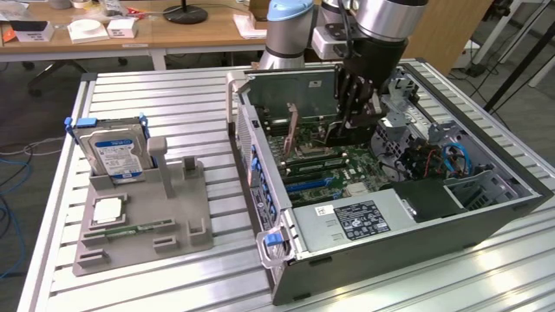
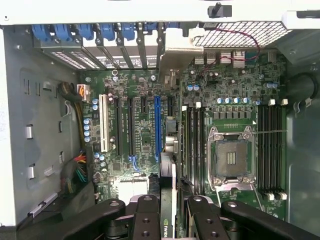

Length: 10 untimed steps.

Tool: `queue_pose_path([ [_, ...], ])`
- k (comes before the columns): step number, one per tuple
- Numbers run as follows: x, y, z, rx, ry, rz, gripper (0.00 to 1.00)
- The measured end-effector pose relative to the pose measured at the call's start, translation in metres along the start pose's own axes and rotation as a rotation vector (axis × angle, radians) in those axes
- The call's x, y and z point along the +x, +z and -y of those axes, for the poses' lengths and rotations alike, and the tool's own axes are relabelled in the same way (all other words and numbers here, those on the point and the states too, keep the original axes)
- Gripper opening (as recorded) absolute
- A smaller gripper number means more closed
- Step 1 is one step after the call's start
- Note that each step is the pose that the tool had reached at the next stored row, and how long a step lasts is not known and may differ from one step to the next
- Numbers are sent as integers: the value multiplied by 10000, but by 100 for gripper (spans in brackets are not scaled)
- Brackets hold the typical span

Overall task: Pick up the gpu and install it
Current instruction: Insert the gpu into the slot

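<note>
The gpu (image 2: 169, 200) stands on edge, clamped between the two black fingers (image 2: 146, 220) of the gripper (image 2: 170, 220), its silver bracket reaching toward the case's rear slot covers. It hangs over the motherboard (image 2: 145, 125) inside the open computer case (image 1: 485, 214), beside the long blue slot (image 2: 157, 125). Well apart, on the table, a grey fixture (image 1: 143, 227) holds a hard drive (image 1: 113, 149).

Wooden desk (image 1: 173, 36) behind slatted table (image 1: 173, 97)

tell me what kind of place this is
Likely a robotics lab or workshop: an open computer case lies on a slatted aluminium table, a hard drive stands in a grey fixture, and office desks stand behind.
</note>
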<state>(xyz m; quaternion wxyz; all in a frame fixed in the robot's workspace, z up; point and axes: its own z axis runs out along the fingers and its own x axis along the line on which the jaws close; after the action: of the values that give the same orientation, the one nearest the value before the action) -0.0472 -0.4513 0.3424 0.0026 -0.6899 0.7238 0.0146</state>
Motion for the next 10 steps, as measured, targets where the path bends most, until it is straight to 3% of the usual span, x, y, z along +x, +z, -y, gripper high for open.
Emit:
queue_pose_path([
  [10, 1, 28, 0, 1, 0, 2, 26],
])
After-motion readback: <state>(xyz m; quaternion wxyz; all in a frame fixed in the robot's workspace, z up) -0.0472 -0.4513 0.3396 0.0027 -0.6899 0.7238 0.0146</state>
